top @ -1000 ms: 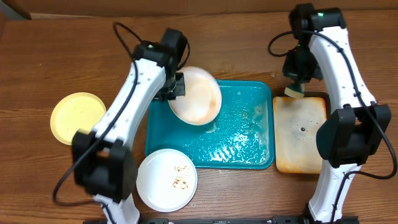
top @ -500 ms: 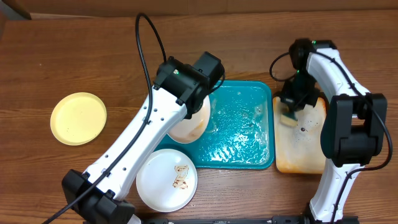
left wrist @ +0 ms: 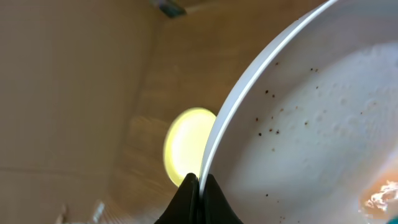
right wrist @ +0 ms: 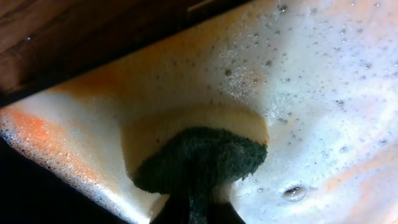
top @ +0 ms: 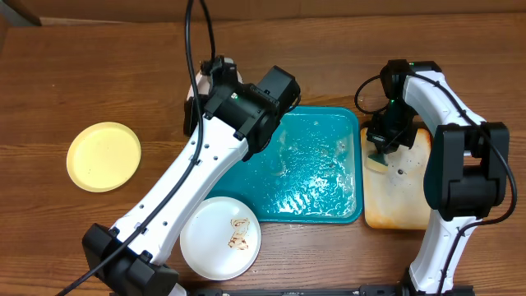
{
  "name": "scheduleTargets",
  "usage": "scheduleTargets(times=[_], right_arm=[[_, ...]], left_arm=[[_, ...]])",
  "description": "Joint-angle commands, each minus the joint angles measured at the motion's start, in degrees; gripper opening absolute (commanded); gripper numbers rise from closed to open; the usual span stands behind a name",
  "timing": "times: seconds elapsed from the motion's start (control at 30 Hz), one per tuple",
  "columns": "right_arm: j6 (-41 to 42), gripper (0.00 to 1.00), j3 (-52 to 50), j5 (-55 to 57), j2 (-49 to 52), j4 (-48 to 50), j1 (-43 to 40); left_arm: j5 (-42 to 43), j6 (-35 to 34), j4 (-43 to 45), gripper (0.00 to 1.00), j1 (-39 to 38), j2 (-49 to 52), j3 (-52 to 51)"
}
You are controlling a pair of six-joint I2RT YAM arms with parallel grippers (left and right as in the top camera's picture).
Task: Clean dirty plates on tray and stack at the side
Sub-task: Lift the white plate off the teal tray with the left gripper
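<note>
Gripping white plate (left wrist: pixel 311 124) rim, left fingers (left wrist: pixel 184 204); plate now hidden beneath arm (top: pixel 205 156).

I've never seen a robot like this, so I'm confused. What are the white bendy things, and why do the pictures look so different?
They are two robot arms at a wooden table. Each arm ends in a two-finger pincer called a gripper. One picture looks down from above. The other two come from little cameras on the wrists, so they are very close up.

The left gripper pinches the rim of a speckled white plate. The right gripper holds a sponge against the foamy small tray.

From above you can also see a wet turquoise tray, a yellow plate and a smeared white plate.
</note>
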Motion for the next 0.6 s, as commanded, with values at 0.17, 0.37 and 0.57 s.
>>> scheduleTargets(times=[0.17,0.37,0.57], right_arm=[[-0.3,0.04,-0.3,-0.5,-1.4,0.4,0.1],[-0.3,0.04,-0.3,-0.5,-1.4,0.5,0.1],[-0.3,0.04,-0.3,-1.2,-1.4,0.7,0.1]], left_arm=[[-15.8,12.7,4.7,0.04,-0.2,-0.2,1.2],[-25.0,31.1,19.6,0.04,-1.7,-0.2,1.2],[-29.8,52.0,38.3,0.04,-4.3,0.1,1.2]])
